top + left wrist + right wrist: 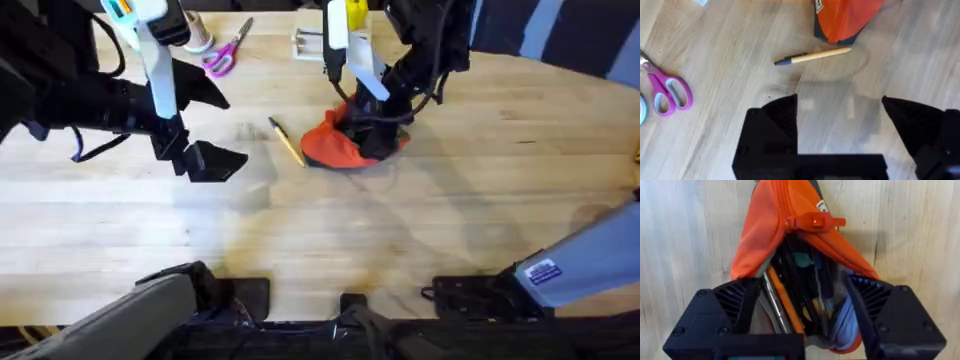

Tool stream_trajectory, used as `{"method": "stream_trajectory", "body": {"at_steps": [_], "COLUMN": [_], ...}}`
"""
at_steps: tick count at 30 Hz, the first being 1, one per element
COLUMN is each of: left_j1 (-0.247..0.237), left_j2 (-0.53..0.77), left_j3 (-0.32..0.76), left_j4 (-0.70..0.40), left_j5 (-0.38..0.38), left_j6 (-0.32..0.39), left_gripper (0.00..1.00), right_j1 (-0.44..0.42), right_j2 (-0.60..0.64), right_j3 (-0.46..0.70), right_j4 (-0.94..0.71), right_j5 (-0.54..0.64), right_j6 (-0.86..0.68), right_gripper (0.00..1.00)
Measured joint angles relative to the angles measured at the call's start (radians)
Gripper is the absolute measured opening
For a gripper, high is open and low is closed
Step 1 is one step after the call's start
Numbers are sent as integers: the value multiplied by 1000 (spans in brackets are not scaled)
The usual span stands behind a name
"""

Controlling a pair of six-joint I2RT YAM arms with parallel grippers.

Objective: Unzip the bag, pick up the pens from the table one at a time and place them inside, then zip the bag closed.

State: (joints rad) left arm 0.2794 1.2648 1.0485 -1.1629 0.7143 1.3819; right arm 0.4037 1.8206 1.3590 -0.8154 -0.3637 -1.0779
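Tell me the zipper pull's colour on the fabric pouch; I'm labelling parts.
Orange-red, matching the soft orange fabric pouch; the zipper pull shows best in the right wrist view.

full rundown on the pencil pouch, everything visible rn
The pencil pouch is soft orange-red fabric with a dark underside, lying on the wooden table just right of a yellow pen. Its zipper is partly open: the orange pull tab sits partway along, and the mouth gapes below it, showing several pens and pencils inside. The right claw is at the open end, its fingers spread on either side of the mouth.
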Motion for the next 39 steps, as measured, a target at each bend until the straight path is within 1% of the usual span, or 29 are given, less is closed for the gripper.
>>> {"method": "stream_trajectory", "body": {"at_steps": [7,11,12,14,17,22,27,31,33,36,39], "left_j1": [0,0,0,0,-4,-15,-15,-15,-15,-15,-15], "left_j2": [0,0,0,0,0,0,0,0,0,0,0], "left_j3": [0,0,0,0,0,0,0,0,0,0,0], "left_j4": [6,40,57,112,189,263,260,237,225,225,278], "left_j5": [0,0,1,2,4,4,4,8,12,17,23], "left_j6": [0,-4,-17,-76,-219,-516,-789,-1046,-1149,-1274,-1358], "left_gripper": [994,993,993,993,993,995,994,994,994,994,993], "right_j1": [0,4,5,6,6,5,-10,-29,-30,-30,-30], "right_j2": [0,0,-2,-13,-49,-169,-332,-463,-511,-561,-589], "right_j3": [0,3,5,8,23,79,114,120,121,124,125], "right_j4": [0,-7,-12,-24,-47,-56,-55,-63,-78,-95,-119], "right_j5": [11,25,27,32,46,61,89,103,106,109,118], "right_j6": [0,0,0,1,8,50,126,159,166,170,174], "right_gripper": [996,996,996,996,995,995,995,996,996,996,997]}}
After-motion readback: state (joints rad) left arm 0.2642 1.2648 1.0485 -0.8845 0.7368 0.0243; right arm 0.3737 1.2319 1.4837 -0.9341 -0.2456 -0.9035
